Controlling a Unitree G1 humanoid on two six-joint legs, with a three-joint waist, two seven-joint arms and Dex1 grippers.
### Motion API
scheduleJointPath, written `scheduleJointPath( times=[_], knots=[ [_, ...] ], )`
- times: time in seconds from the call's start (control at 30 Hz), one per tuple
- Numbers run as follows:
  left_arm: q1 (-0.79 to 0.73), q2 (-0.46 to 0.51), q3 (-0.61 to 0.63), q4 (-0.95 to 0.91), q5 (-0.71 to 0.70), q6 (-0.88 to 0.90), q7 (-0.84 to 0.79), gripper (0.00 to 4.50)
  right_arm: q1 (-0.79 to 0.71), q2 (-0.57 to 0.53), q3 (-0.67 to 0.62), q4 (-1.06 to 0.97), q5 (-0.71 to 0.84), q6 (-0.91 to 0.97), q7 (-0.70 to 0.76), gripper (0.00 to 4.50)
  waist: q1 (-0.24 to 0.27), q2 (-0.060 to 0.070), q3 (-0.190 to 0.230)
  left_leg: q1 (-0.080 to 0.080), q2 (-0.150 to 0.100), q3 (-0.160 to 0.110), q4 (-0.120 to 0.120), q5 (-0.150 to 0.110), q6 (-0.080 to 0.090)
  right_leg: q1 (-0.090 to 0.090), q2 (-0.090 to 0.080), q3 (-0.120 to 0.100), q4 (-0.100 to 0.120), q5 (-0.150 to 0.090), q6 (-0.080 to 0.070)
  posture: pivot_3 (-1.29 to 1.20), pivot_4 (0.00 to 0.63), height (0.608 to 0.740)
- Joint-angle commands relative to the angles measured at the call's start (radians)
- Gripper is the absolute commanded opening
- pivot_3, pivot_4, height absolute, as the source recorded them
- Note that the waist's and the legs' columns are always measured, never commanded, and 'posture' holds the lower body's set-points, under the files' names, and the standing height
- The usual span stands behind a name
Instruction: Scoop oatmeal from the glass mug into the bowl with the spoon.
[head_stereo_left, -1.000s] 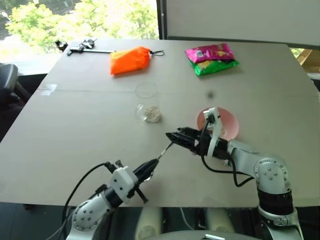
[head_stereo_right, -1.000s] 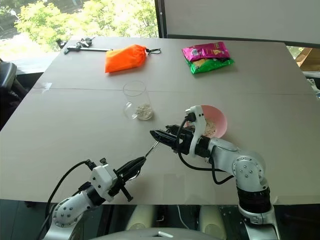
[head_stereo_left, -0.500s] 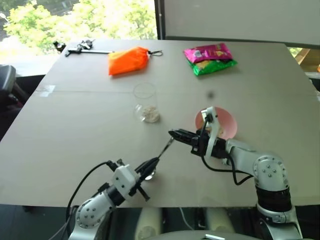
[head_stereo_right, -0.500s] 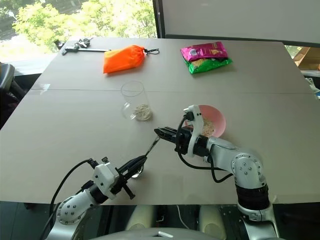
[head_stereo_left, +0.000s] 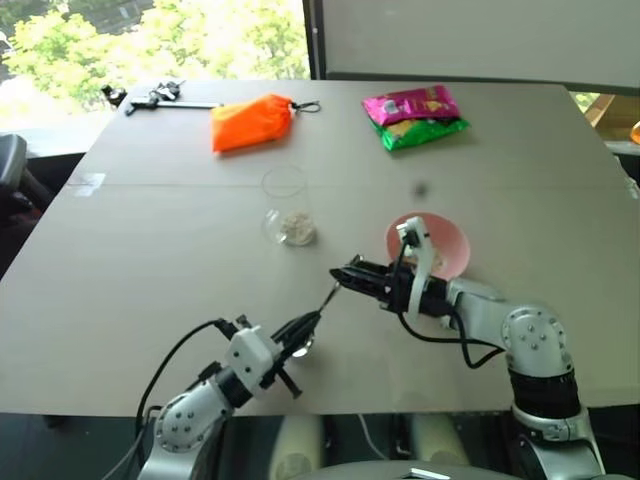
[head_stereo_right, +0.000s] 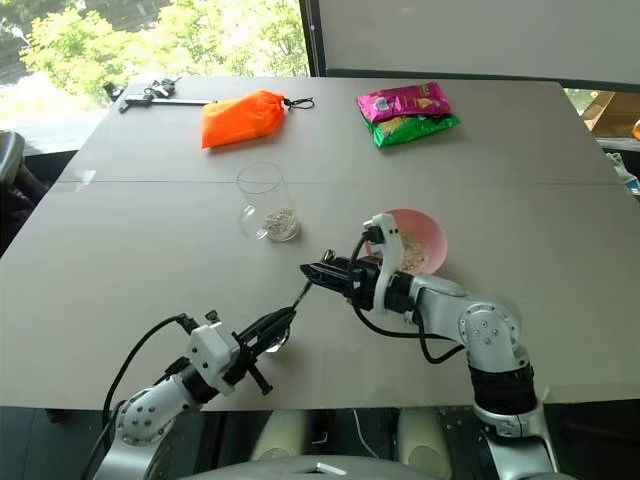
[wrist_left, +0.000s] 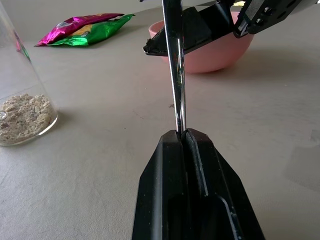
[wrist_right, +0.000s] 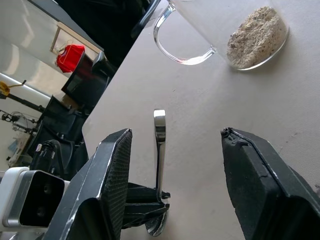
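A: Start nearest you. What do you see at the table's front edge?

B: You have the left gripper (head_stereo_left: 305, 327) low at about 7 o'clock, its 2 black fingers (wrist_left: 200, 165) pressed together on the spoon (head_stereo_right: 297, 298), pinching it near the bowl end. The spoon head sits just past the fingers, close over the table (head_stereo_left: 140, 270), and the handle slants up toward 1 o'clock.

A: And the handle's far end?

B: It reaches the right gripper (head_stereo_right: 312, 272), which points in from the 3 o'clock side. From the right wrist you can see its 2 fingers (wrist_right: 112, 170) spread, with the handle standing in the gap and touching neither.

A: Where are the task's things?

B: Just behind the right wrist, at about 2 o'clock from the spoon, you see the pink bowl (head_stereo_left: 450, 240) with some pale flakes in it. The glass mug (head_stereo_left: 287, 203) stands upright at 12 o'clock from the spoon, well apart from it, with the oatmeal (head_stereo_left: 297, 228) lying as a low heap in its bottom.

A: Farther back?

B: An orange pouch (head_stereo_left: 250, 121) at 11 o'clock, a pink and green snack packet (head_stereo_left: 415, 117) at 1 o'clock, and a small dark tool (head_stereo_left: 150, 98) at the far left corner.
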Motion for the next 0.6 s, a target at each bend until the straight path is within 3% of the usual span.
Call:
scheduleJointPath(
  times=[0.03,0.13,0.27,0.6],
  knots=[
    [0.004,0.003,-0.002,-0.037,-0.021,-0.012,0.004,0.0,-0.017,0.012,0.005,-0.022,0.002,-0.014,0.004,2.86,0.0,0.0,0.0,0.0,0.0,0.0,0.0,0.0,0.0,0.0,0.0,0.0,0.0,0.0,0.0,0.0,0.15,0.696],
    [0.004,0.002,0.001,-0.036,-0.025,-0.008,0.006,0.0,-0.015,0.019,-0.001,-0.028,-0.003,-0.023,0.003,2.08,0.0,0.0,0.0,0.0,0.0,0.0,0.0,0.0,0.0,0.0,0.0,0.0,0.0,0.0,0.0,0.0,0.15,0.696],
    [0.005,0.001,0.004,-0.035,-0.032,-0.002,0.008,0.0,-0.015,0.027,-0.005,-0.03,-0.009,-0.037,0.0,0.03,0.0,0.0,0.0,0.0,0.0,0.0,0.0,0.0,0.0,0.0,0.0,0.0,0.0,0.0,0.0,0.0,0.15,0.696],
    [0.018,-0.005,0.009,-0.04,-0.061,0.026,0.029,0.0,-0.009,0.031,-0.025,-0.037,-0.011,-0.069,-0.005,0.03,-0.001,0.0,0.0,0.0,0.0,0.0,0.0,0.0,0.0,-0.001,0.0,0.001,0.0,0.0,0.0,0.0,0.15,0.696]
  ],
)
